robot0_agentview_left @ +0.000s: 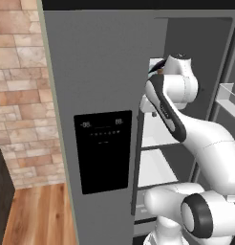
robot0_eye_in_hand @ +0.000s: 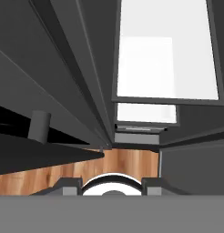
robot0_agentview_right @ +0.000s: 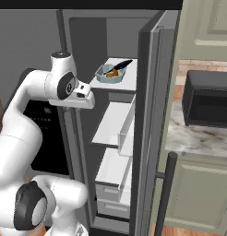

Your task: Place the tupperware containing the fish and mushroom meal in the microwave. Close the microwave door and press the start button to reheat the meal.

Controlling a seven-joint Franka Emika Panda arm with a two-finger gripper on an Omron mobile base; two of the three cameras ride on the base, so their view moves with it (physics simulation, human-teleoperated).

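The pale-blue tupperware [robot0_agentview_right: 110, 73] sits on the top shelf of the open fridge, with the orange and dark fish and mushroom meal [robot0_agentview_right: 117, 68] inside it. A sliver of the tupperware [robot0_agentview_left: 156, 71] also peeks out behind my arm. My hand [robot0_agentview_right: 82, 100] hangs in front of the fridge, below and to the left of the tub and apart from it, pointing down. In the hand view, the gripper [robot0_eye_in_hand: 112, 184] is open, its fingertips [robot0_eye_in_hand: 71, 183] spread with nothing between them. The black microwave [robot0_agentview_right: 208, 98] stands on the counter to the right. I cannot make out the microwave door.
The fridge's left door, with its black dispenser panel [robot0_agentview_left: 102, 151], is closed. Its right door [robot0_agentview_right: 152, 110] stands open between me and the marble counter [robot0_agentview_right: 198, 138]. White shelves [robot0_agentview_right: 113, 122] and drawers [robot0_agentview_right: 110, 186] lie below the tub. Wooden floor [robot0_agentview_left: 36, 215] lies to the left.
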